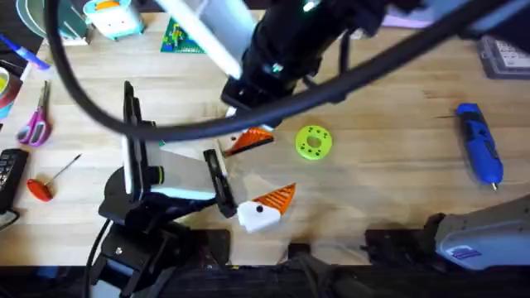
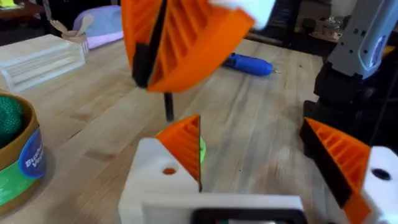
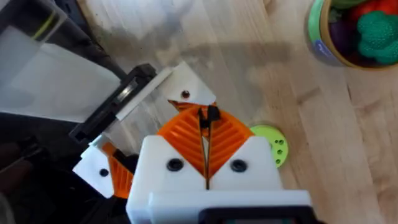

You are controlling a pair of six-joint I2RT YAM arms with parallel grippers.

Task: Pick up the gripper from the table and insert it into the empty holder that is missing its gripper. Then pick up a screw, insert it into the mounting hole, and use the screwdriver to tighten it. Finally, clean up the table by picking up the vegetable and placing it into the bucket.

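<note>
While pinched, screw [image 3: 211, 115] inside right gripper [image 3: 206, 146]

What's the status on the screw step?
Left gripper open. Right gripper shut on screw, above mounting hole in left finger. Screwdriver lying on table, apart. Green disc nearby, not blocking.

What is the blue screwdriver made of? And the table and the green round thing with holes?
The screwdriver looks like smooth blue plastic with a slight shine, plus a thin tip that is probably metal. The table looks like pale wood with a matte finish: you can see grain lines and plank seams. The green disc seems to be matte lime plastic, uniformly coloured with neat little holes.
</note>
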